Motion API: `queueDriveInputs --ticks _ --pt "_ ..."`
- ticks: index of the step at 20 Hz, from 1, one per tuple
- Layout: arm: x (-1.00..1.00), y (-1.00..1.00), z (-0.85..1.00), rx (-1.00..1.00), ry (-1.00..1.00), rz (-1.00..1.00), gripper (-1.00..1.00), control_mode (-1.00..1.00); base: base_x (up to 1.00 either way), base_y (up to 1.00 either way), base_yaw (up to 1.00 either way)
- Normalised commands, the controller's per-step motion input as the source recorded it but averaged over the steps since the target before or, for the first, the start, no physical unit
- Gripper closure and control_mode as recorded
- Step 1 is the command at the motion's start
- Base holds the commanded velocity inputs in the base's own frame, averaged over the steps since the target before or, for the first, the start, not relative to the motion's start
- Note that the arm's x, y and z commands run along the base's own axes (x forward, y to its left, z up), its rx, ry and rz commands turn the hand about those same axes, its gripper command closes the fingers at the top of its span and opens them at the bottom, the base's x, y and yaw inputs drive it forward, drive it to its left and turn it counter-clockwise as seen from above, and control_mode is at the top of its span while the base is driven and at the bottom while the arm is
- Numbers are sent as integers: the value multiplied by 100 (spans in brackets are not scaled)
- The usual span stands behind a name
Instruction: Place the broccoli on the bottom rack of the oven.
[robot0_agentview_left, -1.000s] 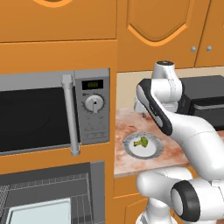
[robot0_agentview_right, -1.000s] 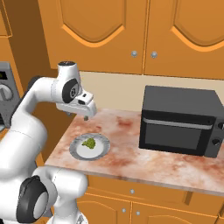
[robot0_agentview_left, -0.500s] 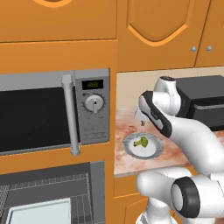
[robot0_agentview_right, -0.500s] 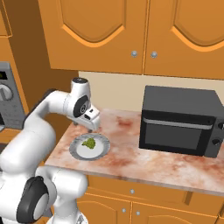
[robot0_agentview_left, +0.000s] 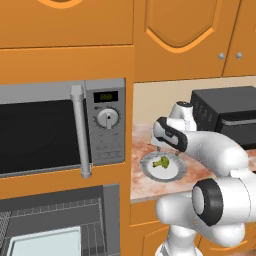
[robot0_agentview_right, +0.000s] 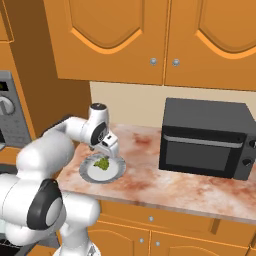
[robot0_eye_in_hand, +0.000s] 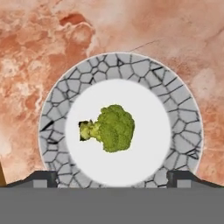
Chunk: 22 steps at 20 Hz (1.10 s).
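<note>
Green and lumpy, the broccoli (robot0_eye_in_hand: 111, 128) lies on its side in the white middle of the plate (robot0_eye_in_hand: 176, 117), stem pointing off to one side. The gripper (robot0_eye_in_hand: 112, 177) hangs right over the plate, jaws wide, holding nothing. Looks light and a bit crumbly, so I'd pinch the crown gently. Left of the plate, the oven (robot0_agentview_left: 60, 220) sits low under the microwave with its tray (robot0_agentview_left: 45, 242) inside.

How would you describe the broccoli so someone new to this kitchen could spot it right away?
Find the marbled reddish counter between the silver microwave and the black countertop box. A round plate with a grey cracked-pattern rim sits there, under the gripper. The broccoli is the lone green floret on the plate's white centre.
</note>
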Motion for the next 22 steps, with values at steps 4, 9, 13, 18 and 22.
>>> queueDriveInputs --ticks 4,9,13,18,22 --pt "28 0 -61 0 0 -2 -100 -100 0 0 0" --pt "30 0 -54 0 0 -1 -100 -100 0 0 0" --pt "12 0 -44 0 0 0 -100 -100 0 0 0" --pt "-3 0 -17 1 0 0 -100 -100 0 0 0" --pt "-3 1 -19 1 0 0 100 -100 0 0 0"
